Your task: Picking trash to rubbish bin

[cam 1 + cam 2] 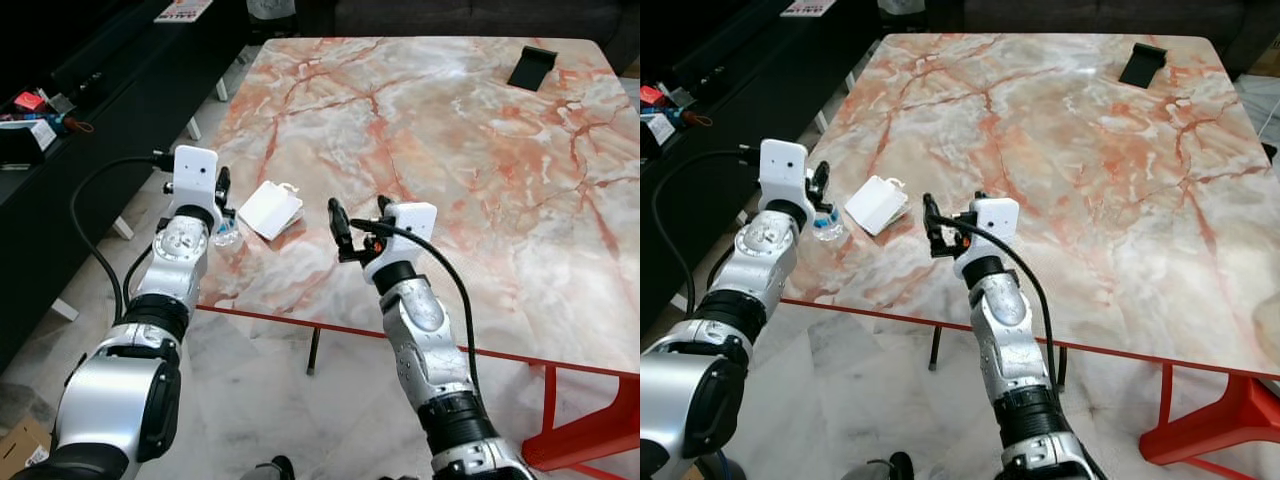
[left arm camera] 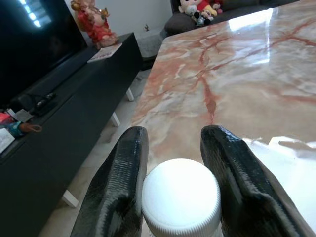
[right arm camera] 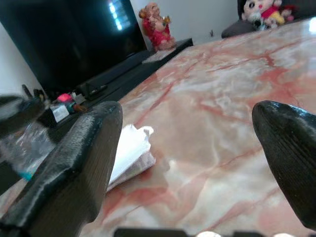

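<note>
A marble table [image 1: 480, 150] with black legs. At its near left edge, the left gripper [image 1: 222, 215] is clamped on a clear plastic bottle [image 1: 226, 236], fingers [image 2: 118, 187] hugging its white cap [image 2: 180, 196]. Just beside it lies a crumpled white paper packet [image 1: 270, 209]. The right gripper [image 1: 356, 217] hovers nearby, fingers spread apart. The pickup step seems underway; lifting the bottle toward a bin likely comes next.
</note>
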### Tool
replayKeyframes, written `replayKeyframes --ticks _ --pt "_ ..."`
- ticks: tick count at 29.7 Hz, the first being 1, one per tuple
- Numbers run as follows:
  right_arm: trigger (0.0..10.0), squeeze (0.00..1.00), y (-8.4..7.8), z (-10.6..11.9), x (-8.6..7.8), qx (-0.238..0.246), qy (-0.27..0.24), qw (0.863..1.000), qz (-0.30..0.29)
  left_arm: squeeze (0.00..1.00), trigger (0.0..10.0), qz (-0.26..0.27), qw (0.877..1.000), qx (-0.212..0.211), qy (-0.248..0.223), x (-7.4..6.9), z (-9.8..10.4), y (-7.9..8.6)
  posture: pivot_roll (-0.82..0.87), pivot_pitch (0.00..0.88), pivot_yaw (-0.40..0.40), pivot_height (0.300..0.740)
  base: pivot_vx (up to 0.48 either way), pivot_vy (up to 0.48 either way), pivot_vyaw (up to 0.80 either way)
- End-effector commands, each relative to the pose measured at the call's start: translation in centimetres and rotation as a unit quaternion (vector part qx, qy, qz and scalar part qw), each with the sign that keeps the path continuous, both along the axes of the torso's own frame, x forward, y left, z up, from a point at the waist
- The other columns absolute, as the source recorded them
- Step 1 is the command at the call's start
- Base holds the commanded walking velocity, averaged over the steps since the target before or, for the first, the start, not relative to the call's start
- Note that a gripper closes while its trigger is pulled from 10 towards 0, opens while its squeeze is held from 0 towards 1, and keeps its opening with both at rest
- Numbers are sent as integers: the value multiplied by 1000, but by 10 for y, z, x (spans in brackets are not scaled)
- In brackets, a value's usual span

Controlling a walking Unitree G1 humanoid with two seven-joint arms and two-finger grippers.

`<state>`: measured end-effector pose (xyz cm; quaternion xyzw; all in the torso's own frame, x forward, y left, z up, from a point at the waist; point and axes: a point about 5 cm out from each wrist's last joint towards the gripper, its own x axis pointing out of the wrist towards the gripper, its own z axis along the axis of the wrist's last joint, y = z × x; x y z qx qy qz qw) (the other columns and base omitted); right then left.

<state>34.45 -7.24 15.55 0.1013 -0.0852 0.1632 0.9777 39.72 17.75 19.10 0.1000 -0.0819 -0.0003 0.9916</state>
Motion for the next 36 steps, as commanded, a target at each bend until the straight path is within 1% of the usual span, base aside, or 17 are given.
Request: replayKeyframes --ticks 1,2,3,4,5,7,10,11,14,16,18,19,21,24,27,32,36 --pt "10000 0 4 2 2 4 -4 1000 3 0 0 0 1000 17 -16 -2 3 5 45 23 78 740 0 0 0" --pt "10000 0 3 4 5 4 -5 1000 1 0 902 3 1000 16 -23 -4 3 6 42 11 76 740 0 0 0" --pt "10000 0 2 5 6 4 -6 1000 0 0 6078 6 999 16 -29 -5 3 6 41 1 76 740 0 0 0" --pt "10000 0 2 5 6 4 -6 1000 0 0 6078 6 999 16 -29 -5 3 6 41 1 76 740 0 0 0" --pt "10000 0 1 6 8 3 -9 1000 -4 0 10000 11 999 8 -44 -8 3 8 40 0 75 740 0 0 0" --pt "10000 0 -3 7 11 0 -11 1000 -7 0 10000 15 998 -9 -54 -13 -1 8 38 0 74 740 0 0 0" --pt "10000 0 -4 6 12 -2 -10 1000 -9 0 10000 13 998 -14 -57 -15 -3 7 36 0 70 740 0 0 0" --pt "10000 0 -7 5 14 -8 -8 1000 -14 0 10000 8 998 -22 -63 -21 -8 4 34 0 64 740 0 0 0" --pt "10000 0 -11 2 15 -13 -4 1000 -21 0 10000 12 997 -41 -71 -28 -13 2 33 0 66 740 0 0 0" --pt "10000 0 -12 1 15 -15 -4 1000 -24 0 10000 14 996 -43 -71 -30 -15 1 32 0 67 740 0 0 0" --pt "10000 0 -16 -3 14 -15 3 999 -36 0 10000 12 996 -49 -78 -34 -17 -2 33 0 66 740 0 0 0" --pt "10000 0 -21 -8 15 -17 13 998 -51 0 10000 14 995 -53 -87 -39 -17 -5 33 0 68 740 0 0 0" --pt "10000 0 -24 -11 16 -18 19 998 -57 0 10000 15 994 -56 -91 -40 -16 -7 36 0 69 740 0 0 0" --pt "10000 0 -25 -13 16 -23 18 998 -59 0 10000 6 994 -56 -96 -43 -15 -15 37 0 72 740 0 0 0" --pt "10000 0 -26 -13 17 -23 17 998 -63 0 10000 2 995 -52 -90 -46 -16 -19 35 0 76 740 0 0 0" --pt "10000 0 -32 -11 19 -21 12 997 -77 0 10000 6 995 -53 -80 -48 -19 -19 29 0 83 740 0 0 0" --pt "10000 0 -35 -11 20 -23 11 996 -82 0 10000 8 995 -50 -81 -48 -17 -18 32 0 84 740 0 0 0"
